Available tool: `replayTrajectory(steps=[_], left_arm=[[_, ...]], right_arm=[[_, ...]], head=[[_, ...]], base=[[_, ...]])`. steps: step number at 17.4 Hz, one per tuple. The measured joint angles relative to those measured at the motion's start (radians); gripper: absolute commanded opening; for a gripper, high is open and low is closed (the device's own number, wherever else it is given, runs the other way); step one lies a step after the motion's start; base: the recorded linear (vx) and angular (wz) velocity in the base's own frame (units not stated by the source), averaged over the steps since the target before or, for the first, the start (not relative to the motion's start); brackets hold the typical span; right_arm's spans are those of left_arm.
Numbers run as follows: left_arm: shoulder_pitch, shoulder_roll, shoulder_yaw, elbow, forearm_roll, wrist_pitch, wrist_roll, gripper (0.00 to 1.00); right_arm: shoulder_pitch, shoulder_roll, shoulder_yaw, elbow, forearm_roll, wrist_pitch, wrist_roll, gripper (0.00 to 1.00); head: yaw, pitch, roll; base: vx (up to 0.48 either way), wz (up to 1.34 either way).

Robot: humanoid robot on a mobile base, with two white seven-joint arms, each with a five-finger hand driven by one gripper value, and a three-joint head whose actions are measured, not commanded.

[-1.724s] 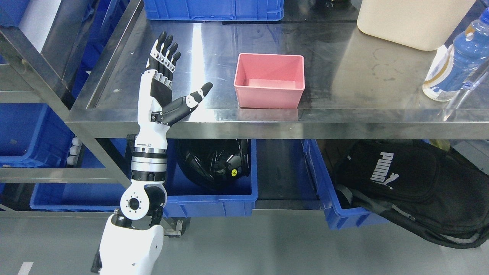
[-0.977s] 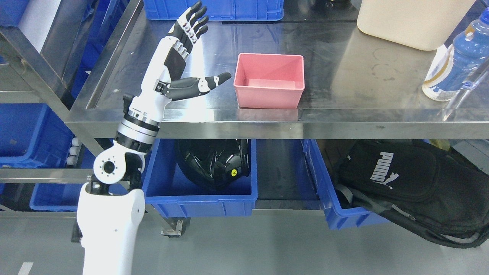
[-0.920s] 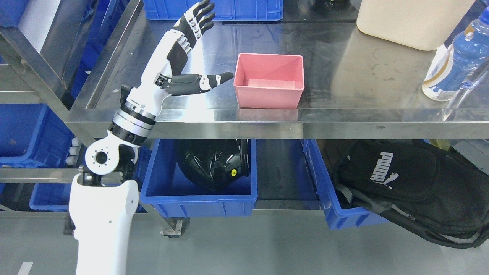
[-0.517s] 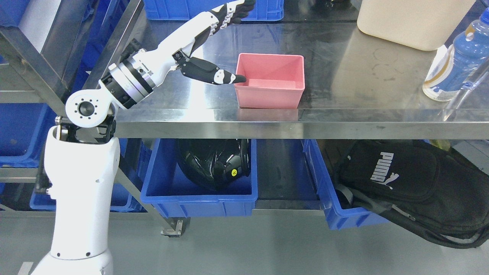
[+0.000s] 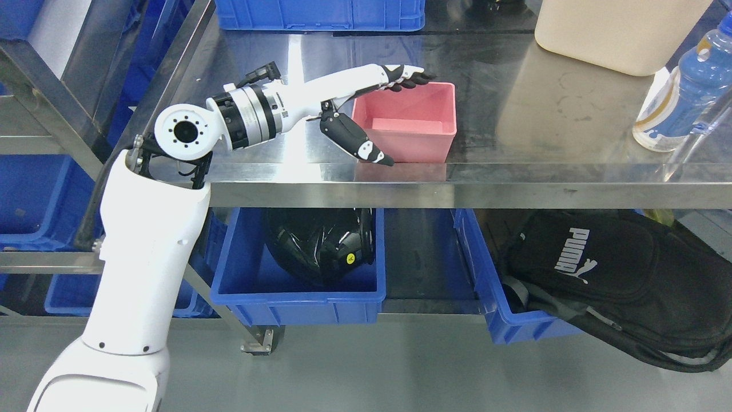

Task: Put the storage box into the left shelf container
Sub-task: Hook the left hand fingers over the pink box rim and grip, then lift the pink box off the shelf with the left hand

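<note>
A pink open-topped storage box (image 5: pixel 423 146) stands empty near the front edge of the steel shelf top (image 5: pixel 543 126). My left hand (image 5: pixel 407 119) reaches in from the left and lies across the box's left end. Its fingers (image 5: pixel 409 77) stretch over the far rim, and its thumb (image 5: pixel 357 140) hangs down in front of the near left corner. The hand is open and I cannot tell whether it touches the box. Below the shelf, a blue bin (image 5: pixel 297 297) holds a black helmet (image 5: pixel 320 240). The right arm is out of sight.
A cream container (image 5: pixel 617 28) and a blue bottle (image 5: pixel 686 86) stand at the back right. A blue crate (image 5: pixel 320 14) sits at the back. More blue bins (image 5: pixel 34 194) fill the left rack. A black bag (image 5: pixel 600 274) lies in the lower right bin.
My left arm has swung rightward, from beside the shelf's front left to over the pink box. The hand has turned palm-down, its thumb dropping to the box's front. The box has not moved.
</note>
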Motion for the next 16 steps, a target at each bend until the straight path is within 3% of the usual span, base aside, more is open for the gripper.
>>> replayTrajectory(steps=[9, 15, 16], left_arm=[[-0.068, -0.032, -0.059, 0.118, -0.091, 0.005, -0.047, 0.58], [-0.077, -0.067, -0.050, 0.187, -0.106, -0.039, -0.070, 0.00], [-0.078, -0.071, -0.040, 0.200, -0.107, -0.060, -0.075, 0.00]], right_arm=[[0.000, 0.000, 0.000, 0.000, 0.000, 0.000, 0.000, 1.00], [0.000, 0.000, 0.000, 0.000, 0.000, 0.000, 0.000, 1.00], [0.000, 0.000, 0.000, 0.000, 0.000, 0.000, 0.000, 1.00]], head=[[0.0000, 0.000, 0.000], [0.0000, 0.000, 0.000], [0.0000, 0.000, 0.000]], base=[[0.000, 0.00], [0.000, 0.00], [0.000, 0.00]])
